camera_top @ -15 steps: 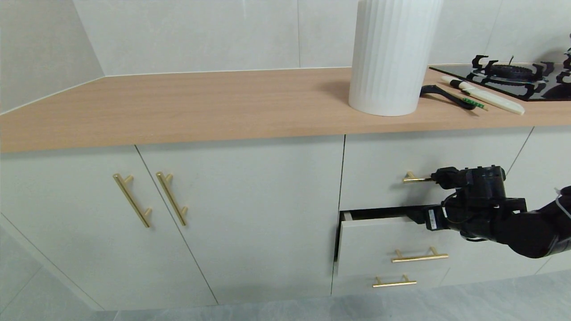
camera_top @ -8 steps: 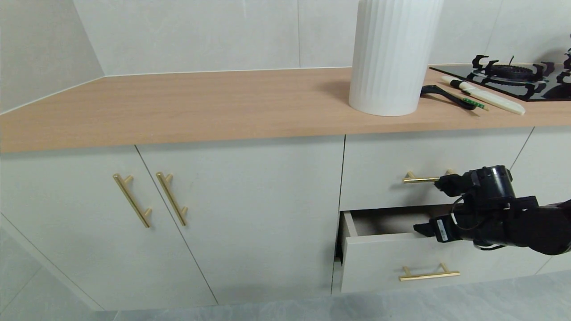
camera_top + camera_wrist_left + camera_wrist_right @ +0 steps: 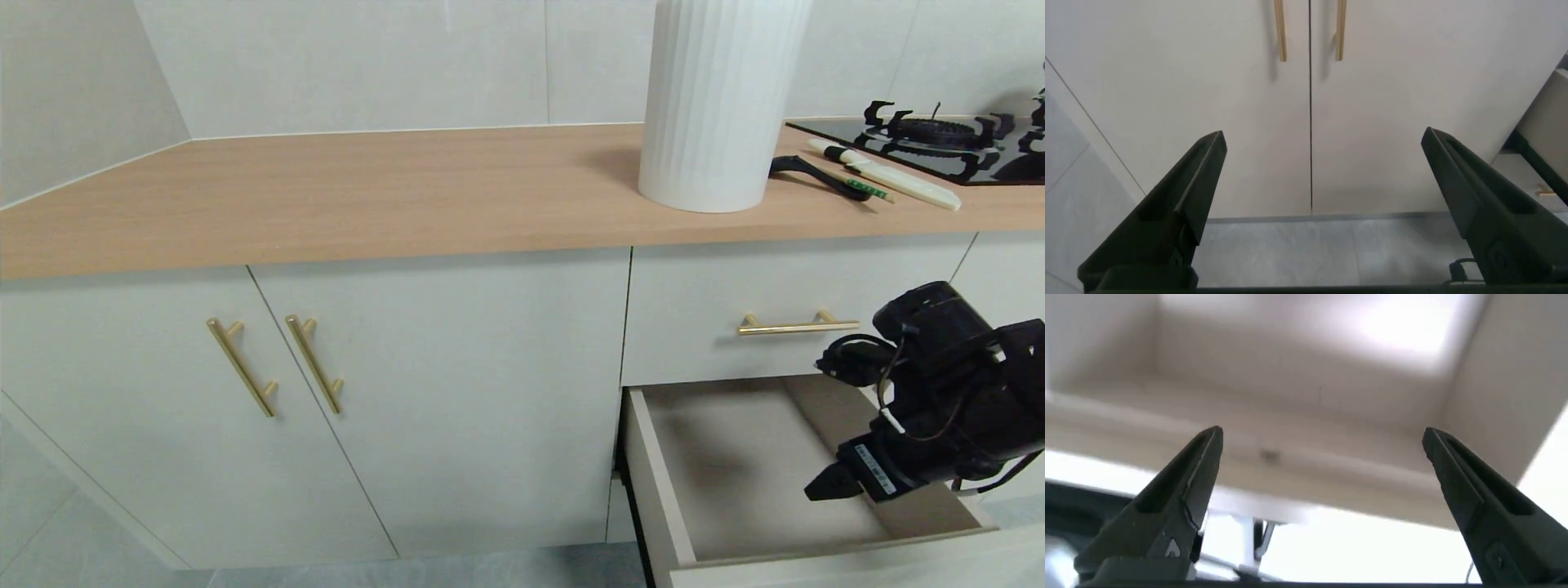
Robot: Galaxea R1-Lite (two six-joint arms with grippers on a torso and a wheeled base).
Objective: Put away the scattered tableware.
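The wooden counter (image 3: 367,196) runs above; the left gripper (image 3: 1319,147) faces 2 cabinet doors (image 3: 1396,122), fingers spread. The right gripper (image 3: 1319,449) hangs over 1 open drawer (image 3: 653,482), fingers wide apart. The tableware (image 3: 898,181) lies on the counter beside the stove (image 3: 931,135).

Right arm (image 3: 980,384): matte black all over, chunky rounded housing, cylindrical cap up top. Thin black cable (image 3: 884,385) loops off the wrist w/ a small white tie. Right gripper (image 3: 829,429) carries a white label strip, tiny print. Left gripper (image 3: 1323,140): same dark wedge fingers (image 3: 1176,216), tapering to blunt tips.
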